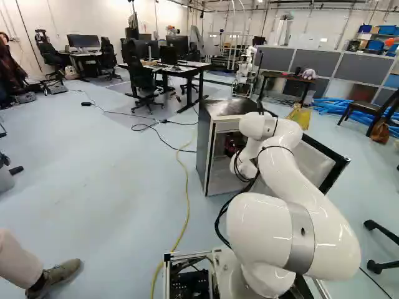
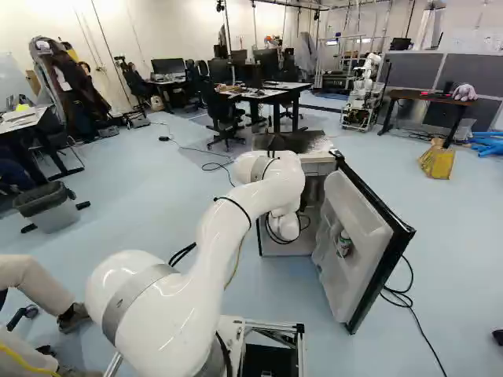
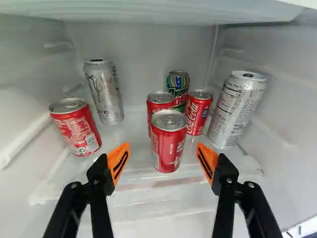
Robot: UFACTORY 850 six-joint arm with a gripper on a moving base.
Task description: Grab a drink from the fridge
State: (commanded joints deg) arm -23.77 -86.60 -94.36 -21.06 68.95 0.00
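The gripper (image 1: pixel 234 144) shows as a dark shape, mostly hidden, at the opening of the fridge (image 1: pixel 203 149). In the wrist view the gripper (image 3: pixel 163 161) stands open, nothing gripped. Between and just ahead of its fingertips is an upright red can (image 3: pixel 168 144). Close behind stand another red can (image 3: pixel 157 103), a further red one (image 3: pixel 199 113) and a green-blue can (image 3: pixel 178 87). Beyond the left finger are a tilted red can (image 3: pixel 77 130) and a tall white can (image 3: pixel 105 94); a large silver can (image 3: pixel 236 111) leans by the right wall.
The fridge door (image 2: pixel 365 243) stands wide open to the right of the arm, a can (image 2: pixel 344 243) in its shelf. Fridge walls flank the gripper, with a ledge (image 3: pixel 163 7) above. A yellow cable (image 1: pixel 186 199) runs along the floor. Another robot (image 2: pixel 363 94) stands beyond the fridge.
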